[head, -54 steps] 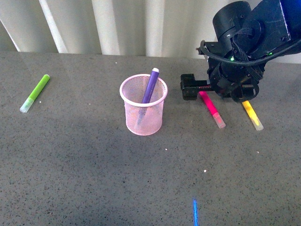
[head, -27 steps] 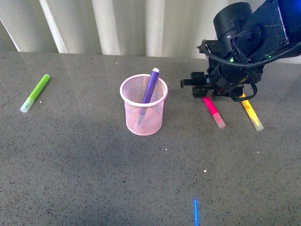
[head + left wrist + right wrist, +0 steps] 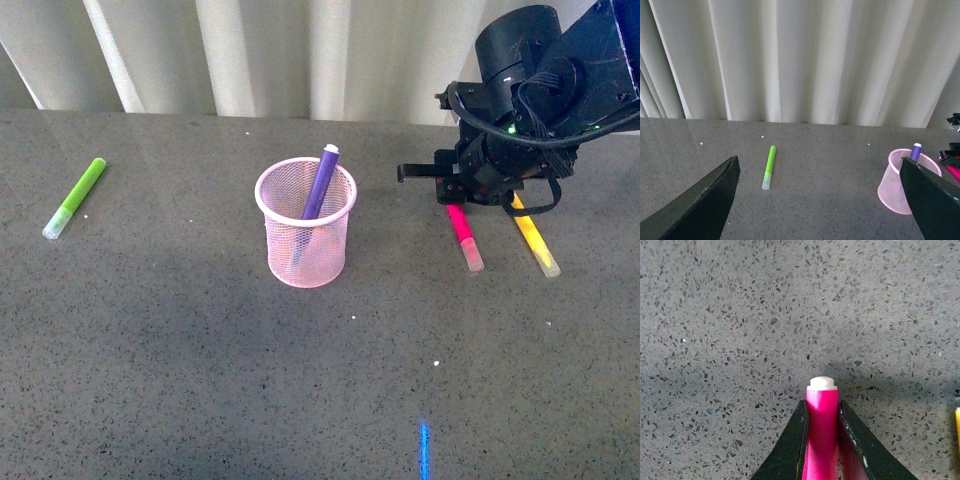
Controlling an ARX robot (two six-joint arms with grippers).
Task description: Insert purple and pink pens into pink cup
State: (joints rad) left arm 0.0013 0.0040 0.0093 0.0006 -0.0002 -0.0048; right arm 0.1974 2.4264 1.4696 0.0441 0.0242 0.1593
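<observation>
pink pen [image 3: 463, 235] lies on the worktop [image 3: 200, 350] right of the cup [image 3: 305, 265], its far end nipped in the shut right pincer [image 3: 822, 412]. purple pen [image 3: 320, 185] stands in the cup; left pincer [image 3: 818, 162] wide, empty. pen probably light, stiff, slick plastic: hold barrel firmly.

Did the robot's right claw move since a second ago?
Yes. The right gripper slid to the right, further from the pink cup, which stayed put. It now sits at the top end of the pink pen.
</observation>
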